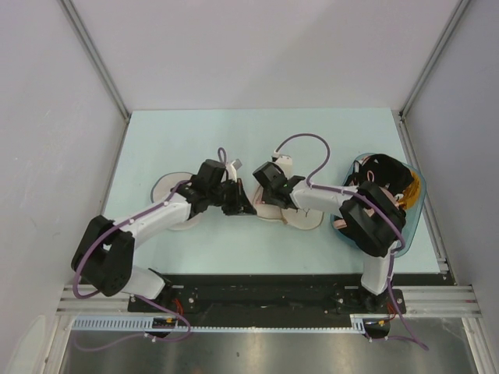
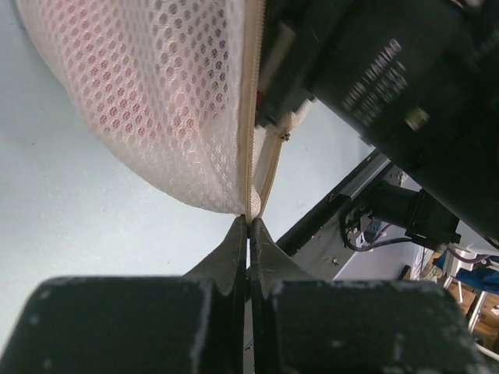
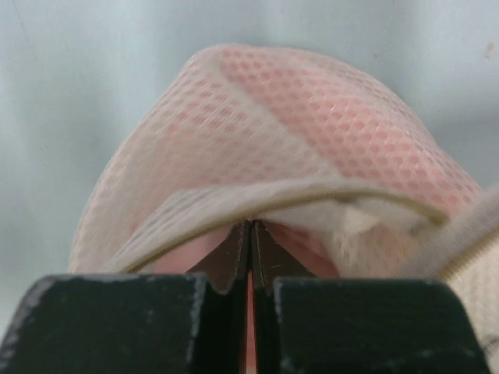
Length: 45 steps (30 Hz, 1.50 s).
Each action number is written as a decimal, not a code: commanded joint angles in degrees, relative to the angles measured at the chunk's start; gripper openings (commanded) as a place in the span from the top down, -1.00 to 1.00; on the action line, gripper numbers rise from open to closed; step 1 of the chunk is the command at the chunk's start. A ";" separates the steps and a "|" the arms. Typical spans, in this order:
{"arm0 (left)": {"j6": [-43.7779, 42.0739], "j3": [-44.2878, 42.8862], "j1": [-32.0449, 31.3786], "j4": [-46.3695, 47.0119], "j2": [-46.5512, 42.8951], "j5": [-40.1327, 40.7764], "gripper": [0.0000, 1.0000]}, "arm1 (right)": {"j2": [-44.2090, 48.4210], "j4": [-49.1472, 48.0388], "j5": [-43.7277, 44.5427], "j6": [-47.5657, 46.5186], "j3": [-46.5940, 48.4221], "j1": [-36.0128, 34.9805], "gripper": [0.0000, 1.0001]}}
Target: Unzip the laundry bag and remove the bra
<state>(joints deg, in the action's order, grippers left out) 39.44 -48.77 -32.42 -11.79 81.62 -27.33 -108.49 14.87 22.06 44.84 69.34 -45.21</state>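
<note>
1. The table (image 1: 234, 140) holds a teal basket (image 1: 419, 204) at its right edge, well apart from the work. Only the top view shows it.
2. The laundry bag (image 2: 164, 101) lies mid-table between both arms, which hide most of it from above.
3. The bra (image 3: 183, 261) is inside it, its pink showing in the wrist views and the top view.
4. The left gripper (image 2: 249, 226) is pinched on the bag's zip end, and the right gripper (image 3: 250, 230) is in its opening, at the bra.
5. The zip (image 2: 251, 117) looks open, and I cannot find its slider. Pulling without the slider would likely stretch the mesh, slip the tape free or drag the bag.
</note>
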 commanded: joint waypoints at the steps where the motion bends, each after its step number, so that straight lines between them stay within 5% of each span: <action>1: -1.91 -1.76 1.40 -0.77 -3.49 -0.80 0.99 | 7.66 5.07 3.60 -4.32 -0.17 -2.95 1.00; 10: -3.41 -2.38 4.03 -2.18 -1.91 0.26 0.99 | 24.97 7.71 2.72 -5.03 -0.52 -9.27 1.00; 19: -3.85 -2.47 6.84 -2.27 -2.26 -0.62 0.99 | 30.53 11.93 2.37 -3.36 -5.08 -12.62 1.00; 27: -4.81 -5.53 11.33 -2.53 -2.43 -4.13 0.99 | 31.06 11.85 -10.19 -8.00 -12.39 -13.14 1.00; 34: -7.45 -11.25 11.16 -6.31 -1.83 -4.40 0.99 | 38.25 1.49 -19.51 -14.43 -13.79 -15.87 1.00; 45: -6.66 -7.39 9.75 -4.21 2.04 -5.63 0.99 | 51.26 -17.30 -26.10 -12.41 -13.44 -13.68 1.00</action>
<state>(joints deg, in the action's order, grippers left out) 34.28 -57.19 -22.11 -17.28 82.70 -31.86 -60.86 10.02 1.13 31.88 54.87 -59.99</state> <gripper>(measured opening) 0.008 0.009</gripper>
